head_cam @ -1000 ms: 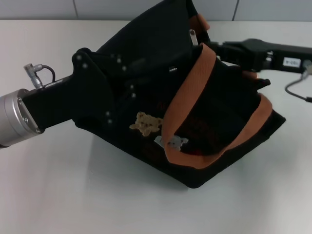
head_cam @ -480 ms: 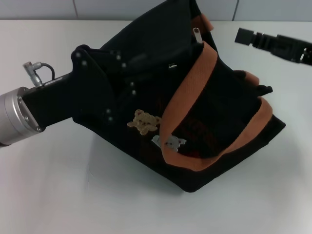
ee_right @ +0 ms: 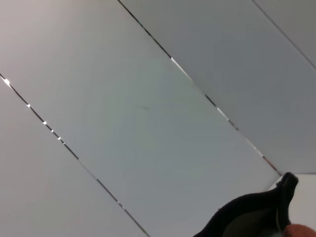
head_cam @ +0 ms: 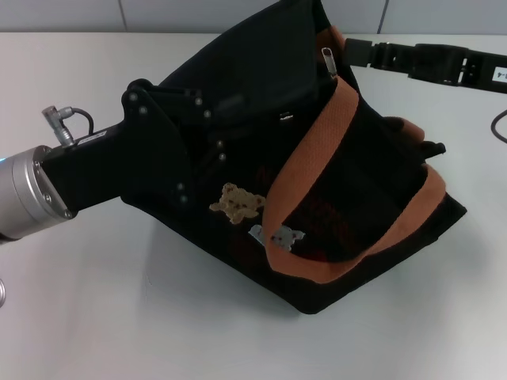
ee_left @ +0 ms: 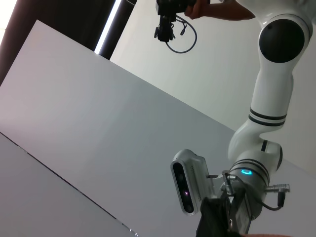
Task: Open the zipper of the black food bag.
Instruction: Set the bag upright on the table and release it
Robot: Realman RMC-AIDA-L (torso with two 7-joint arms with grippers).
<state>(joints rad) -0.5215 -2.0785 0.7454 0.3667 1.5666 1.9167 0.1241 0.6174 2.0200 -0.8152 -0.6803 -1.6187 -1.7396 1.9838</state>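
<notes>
surface: white table [head_cam: 119,317], tiled wall behind
bag: black food bag [head_cam: 348,182] mid-table, tipped, long axis near-right to far-left
zipper: pull tab [head_cam: 328,62] at far top, upright
left gripper [head_cam: 170,146]: pressed on bag's left end, likely bracing; fingers cannot tell
right gripper [head_cam: 356,54]: beside tab, apart; fingers cannot tell

Left claw [head_cam: 170,146] against black food bag [head_cam: 348,182]; right claw [head_cam: 358,52] near zipper [head_cam: 327,62].

Black food bag [head_cam: 372,182] with orange-brown handles [head_cam: 317,150], tan bear patch [head_cam: 238,202].
</notes>
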